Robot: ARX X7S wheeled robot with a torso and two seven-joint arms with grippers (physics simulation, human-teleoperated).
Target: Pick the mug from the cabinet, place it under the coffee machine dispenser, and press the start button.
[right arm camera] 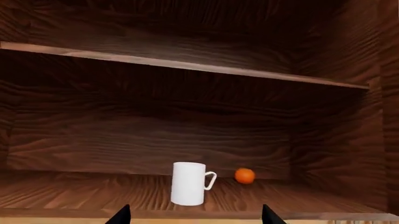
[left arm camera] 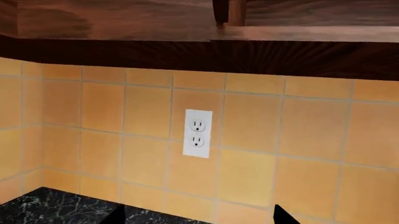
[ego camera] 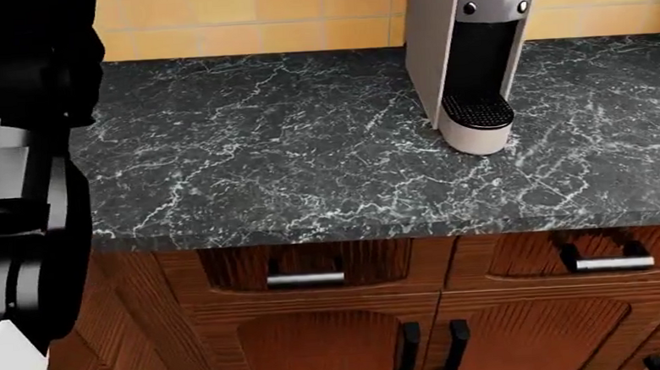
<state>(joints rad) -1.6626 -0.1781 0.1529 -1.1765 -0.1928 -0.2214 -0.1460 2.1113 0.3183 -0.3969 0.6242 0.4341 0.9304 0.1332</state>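
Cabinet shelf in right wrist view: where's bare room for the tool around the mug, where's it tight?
The shelf is bare from the mug across to the far cabinet wall on its handle-free side, and also in front of it. Tight on the handle side: a small orange sits just past the handle, further back. Beyond the orange, bare wood runs to the side wall.

Mug (right arm camera: 188, 184): small, plain white, smooth, handle at its side, upright on lower cabinet shelf (right arm camera: 93, 193), near front edge, empty-looking but inside not visible. Just beside a small orange ball (right arm camera: 245, 175), not touching. Coffee machine dispenser (ego camera: 472, 55): tall, narrow, pale grey w/ black front recess, two small dark buttons up top, round black perforated drip tray (ego camera: 478, 112) bare. Upright on dark marble counter (ego camera: 283, 145), back by tiled wall.
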